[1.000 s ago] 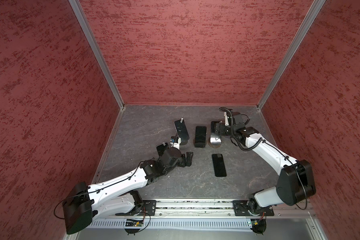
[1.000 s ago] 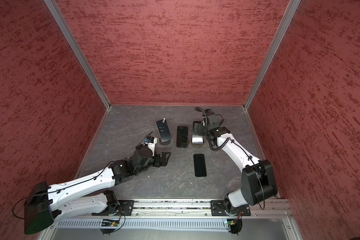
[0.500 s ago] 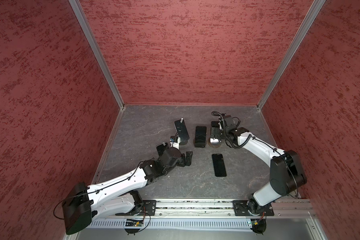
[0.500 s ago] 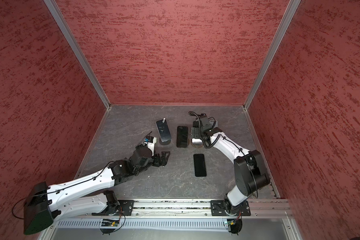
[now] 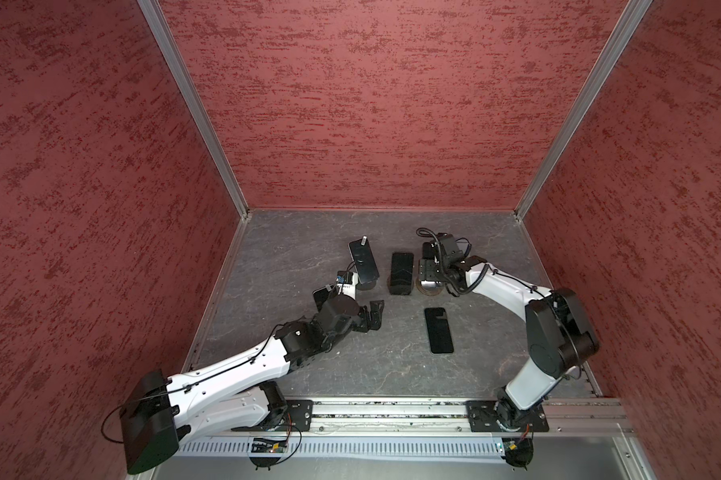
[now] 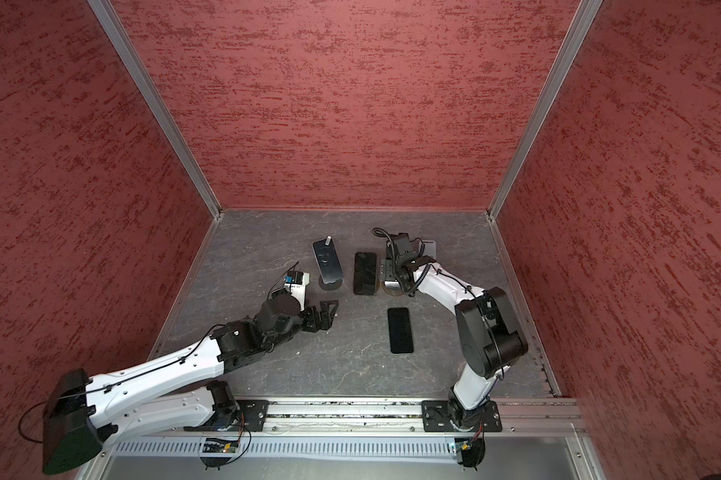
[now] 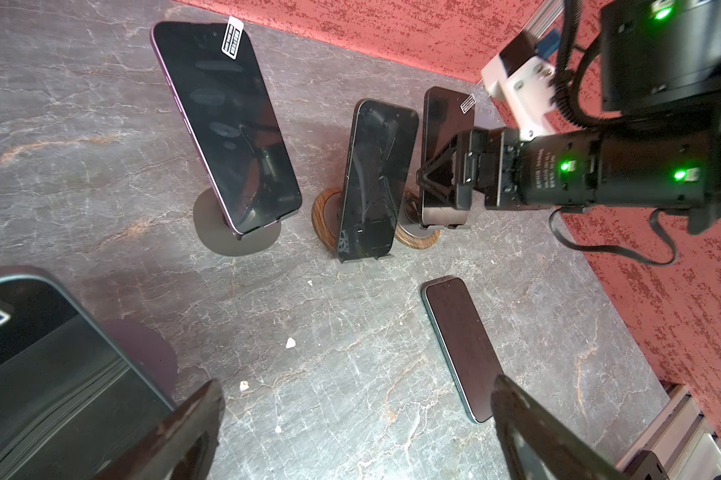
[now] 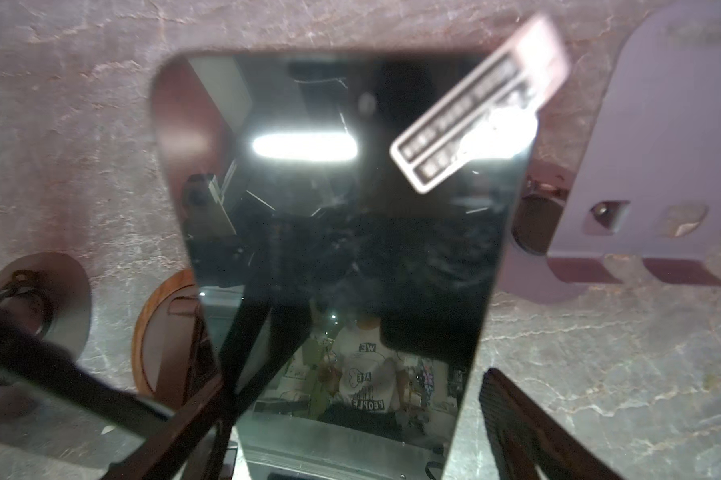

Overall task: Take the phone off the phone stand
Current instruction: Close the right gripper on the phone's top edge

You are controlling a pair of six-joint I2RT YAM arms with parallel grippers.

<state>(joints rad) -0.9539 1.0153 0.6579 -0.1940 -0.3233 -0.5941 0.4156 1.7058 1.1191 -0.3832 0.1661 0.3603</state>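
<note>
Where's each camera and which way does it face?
Both top views: high above the rail, looking down at the floor; left arm, right arm show.
Left wrist: low, facing phones on stands; left tool, right tool show.
Right wrist: close above the right phone; right tool shows.
Shared: both wrist views show that phone.

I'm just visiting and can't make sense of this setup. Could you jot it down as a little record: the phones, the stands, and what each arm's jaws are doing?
Row on stands: leftmost phone, middle phone, rightmost phone
Off a stand: flat phone, lying on the table
Near the left arm: fifth phone
Right gripper: jaws open, straddling the rightmost phone
Left gripper: jaws open, nothing between them
Progress: rightmost phone not yet lifted from its stand
</note>
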